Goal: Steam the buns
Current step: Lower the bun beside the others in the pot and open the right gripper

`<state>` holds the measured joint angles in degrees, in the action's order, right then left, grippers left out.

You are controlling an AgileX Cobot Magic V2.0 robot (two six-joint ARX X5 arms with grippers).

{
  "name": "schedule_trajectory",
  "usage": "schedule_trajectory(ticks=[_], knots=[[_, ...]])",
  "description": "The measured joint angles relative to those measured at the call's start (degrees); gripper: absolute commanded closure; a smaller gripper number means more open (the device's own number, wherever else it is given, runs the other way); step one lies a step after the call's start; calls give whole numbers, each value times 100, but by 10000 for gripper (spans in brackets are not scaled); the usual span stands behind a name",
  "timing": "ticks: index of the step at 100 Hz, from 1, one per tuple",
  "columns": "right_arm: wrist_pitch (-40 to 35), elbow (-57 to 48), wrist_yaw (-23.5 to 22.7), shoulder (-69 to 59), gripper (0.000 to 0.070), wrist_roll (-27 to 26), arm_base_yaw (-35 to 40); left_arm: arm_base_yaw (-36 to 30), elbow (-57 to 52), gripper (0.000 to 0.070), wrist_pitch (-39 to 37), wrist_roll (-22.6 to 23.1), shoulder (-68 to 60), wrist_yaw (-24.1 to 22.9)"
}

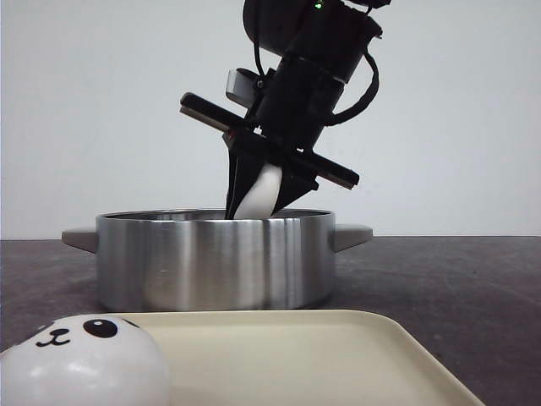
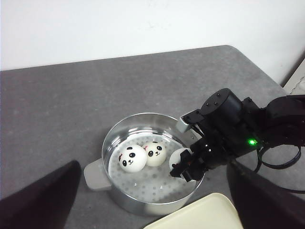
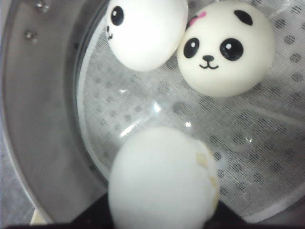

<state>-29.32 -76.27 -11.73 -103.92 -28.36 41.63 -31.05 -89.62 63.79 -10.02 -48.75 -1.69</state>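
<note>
Down at the near left, one bun (image 1: 80,359) sits alone on the cream tray (image 1: 338,355), face up and well apart from either arm. Behind the tray stands the steel steamer pot (image 1: 211,262), and in it two panda-faced buns (image 2: 133,158) (image 2: 155,153) lie touching each other on the perforated, cloth-lined rack (image 3: 238,143).

Over the pot's right side hangs the right gripper (image 1: 260,196), tilted, its fingers clamped on a third bun (image 3: 162,179) that it holds just above the rack, near the wall and a little apart from the resting pair. The squeeze seems to have pressed this bun out of round.

The left gripper shows only as dark finger edges (image 2: 38,195) at the bottom corners of its own wrist view, well spread with nothing between them, hovering high over the table (image 2: 71,95).

My worry is the release. The bun hangs close to the pot's wall, so it could catch the rim or roll against its neighbours and end face down. Being squishy, it might also cling to one finger as the jaws part and get lifted back out. The fingers themselves could snag the loose cloth.
</note>
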Motion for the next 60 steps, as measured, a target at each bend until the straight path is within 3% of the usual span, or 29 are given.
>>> schedule_trajectory(ticks=[11,17,60], knots=[[2,0,136,-4,329,2,-2,0,0,108,0,0,0,0],[2,0,144,-4,259,0,-2,0,0,107,0,0,0,0],[203,0,431,-4,246,0,-13,0,0,107,0,0,0,0]])
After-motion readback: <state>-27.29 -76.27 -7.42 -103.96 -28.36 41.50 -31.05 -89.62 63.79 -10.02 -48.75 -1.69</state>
